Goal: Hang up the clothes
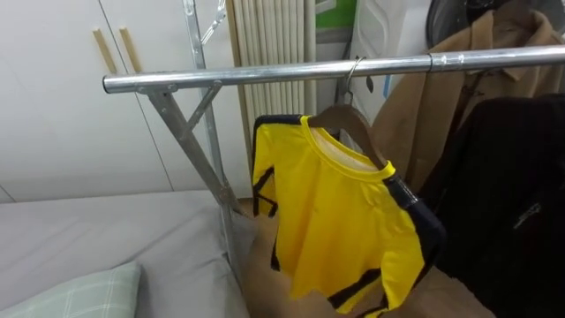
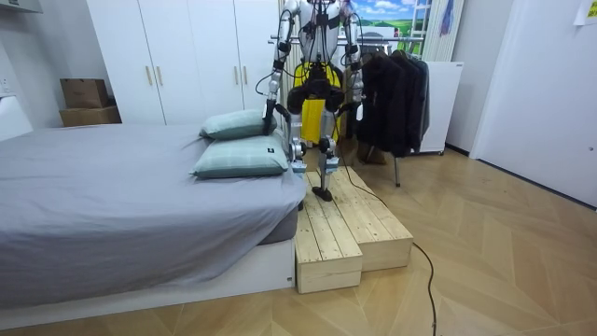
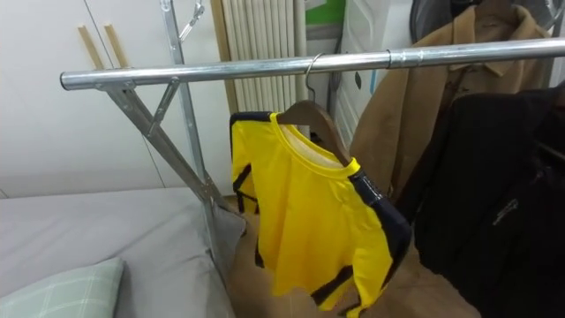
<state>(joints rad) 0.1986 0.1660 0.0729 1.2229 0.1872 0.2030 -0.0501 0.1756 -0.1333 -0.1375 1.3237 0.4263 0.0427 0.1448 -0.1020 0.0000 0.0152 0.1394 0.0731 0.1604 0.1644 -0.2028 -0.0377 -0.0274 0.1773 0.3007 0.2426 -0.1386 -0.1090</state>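
The shirt (image 1: 335,212), yellow with dark trim, hangs on a wooden hanger (image 1: 349,119) whose hook sits over the rail (image 1: 265,75) at about 1 o'clock of the eye view. Neither hand bears its weight. The hanger is turned at an angle to the rail, so one shoulder points toward the robot and the shirt drapes down toward 5 o'clock. It occupies the bare stretch of rail between the slanted brace (image 1: 190,146) at 9 o'clock and the coats at 3 o'clock, probably because that is where there was room. A tan coat (image 1: 415,115) hangs just beyond it, and a black coat (image 1: 512,194) is beside its lower edge. The bed (image 1: 106,230) and a pillow (image 1: 79,296) lie at 7 to 8 o'clock. In the room view the robot stands on a wooden platform (image 2: 345,224) facing the rack, which brings the rail within reach. Its left hand (image 2: 269,114) and right hand (image 2: 355,105) are low by its sides, too small there to tell whether either is apart or together. The hanging looks done for this shirt.
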